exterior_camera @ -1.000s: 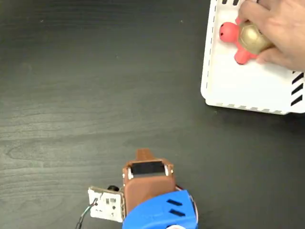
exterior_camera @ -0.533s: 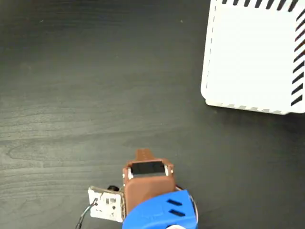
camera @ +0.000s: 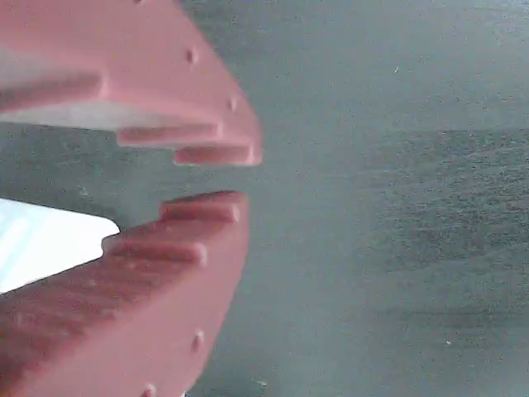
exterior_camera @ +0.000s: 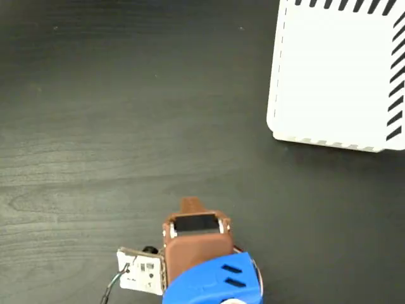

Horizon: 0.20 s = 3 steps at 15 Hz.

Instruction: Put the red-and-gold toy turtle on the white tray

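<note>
The white tray (exterior_camera: 335,76) with black diagonal stripes along its edges lies at the top right of the fixed view, and nothing rests on it. The red-and-gold toy turtle is out of view in both frames. My gripper (exterior_camera: 188,204) sits folded back at the bottom centre of the table, far from the tray. In the wrist view my reddish-brown gripper (camera: 244,178) fills the left side. Its toothed fingertips (camera: 211,211) are almost touching, with only a narrow slit and nothing between them.
The dark wood-grain table (exterior_camera: 126,114) spreads across the whole fixed view. The blue arm base (exterior_camera: 212,285) and a small white circuit board (exterior_camera: 142,271) sit at the bottom edge. A white patch (camera: 41,244) shows behind the fingers in the wrist view.
A second ago a person's hand held the turtle on the tray. Hand and turtle left the view by half a second ago. The arm has not moved.
</note>
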Available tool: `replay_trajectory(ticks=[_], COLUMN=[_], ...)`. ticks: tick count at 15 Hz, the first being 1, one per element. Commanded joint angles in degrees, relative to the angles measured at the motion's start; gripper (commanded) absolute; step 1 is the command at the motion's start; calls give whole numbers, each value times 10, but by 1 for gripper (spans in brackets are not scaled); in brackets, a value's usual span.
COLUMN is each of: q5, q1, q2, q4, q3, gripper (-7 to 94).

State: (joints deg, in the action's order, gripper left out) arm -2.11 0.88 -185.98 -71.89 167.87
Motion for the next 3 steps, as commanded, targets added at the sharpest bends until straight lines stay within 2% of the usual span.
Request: replay_trajectory(ticks=[1,3], q5=[-1,-1], q1=[4,4], q2=[-4,-4], q4=[-9,-9], q3=[-7,-7], gripper=[0,0])
